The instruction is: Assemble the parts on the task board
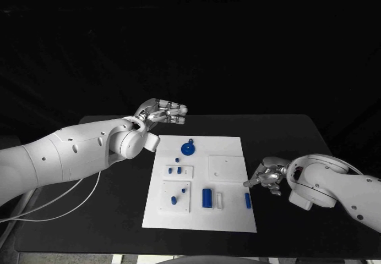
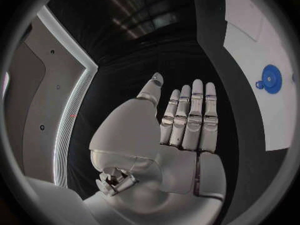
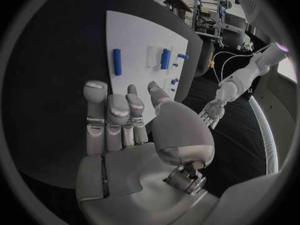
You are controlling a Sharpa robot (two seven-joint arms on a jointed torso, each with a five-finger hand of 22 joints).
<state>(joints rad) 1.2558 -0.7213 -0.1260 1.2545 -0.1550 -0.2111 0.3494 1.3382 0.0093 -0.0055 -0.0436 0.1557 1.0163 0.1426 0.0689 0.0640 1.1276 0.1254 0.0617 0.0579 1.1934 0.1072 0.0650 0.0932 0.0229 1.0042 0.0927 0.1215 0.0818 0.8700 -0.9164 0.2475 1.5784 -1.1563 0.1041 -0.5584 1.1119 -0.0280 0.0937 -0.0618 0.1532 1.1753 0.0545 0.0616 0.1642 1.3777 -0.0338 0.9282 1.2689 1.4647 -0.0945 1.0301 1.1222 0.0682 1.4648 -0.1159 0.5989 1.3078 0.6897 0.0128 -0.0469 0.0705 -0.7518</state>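
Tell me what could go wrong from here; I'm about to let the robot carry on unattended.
The right hand hovers empty at the board's edge, close to the loose blue bar; a careless reach could knock it off. The left hand sits beyond the board's far corner, so its arm may sweep over the blue wheel when reaching in.

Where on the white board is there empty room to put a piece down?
The white task board is bare along its far right part beyond the raised square plate, and along its near edge. It is crowded around the blue round wheel, small pegs and blue cylinder.
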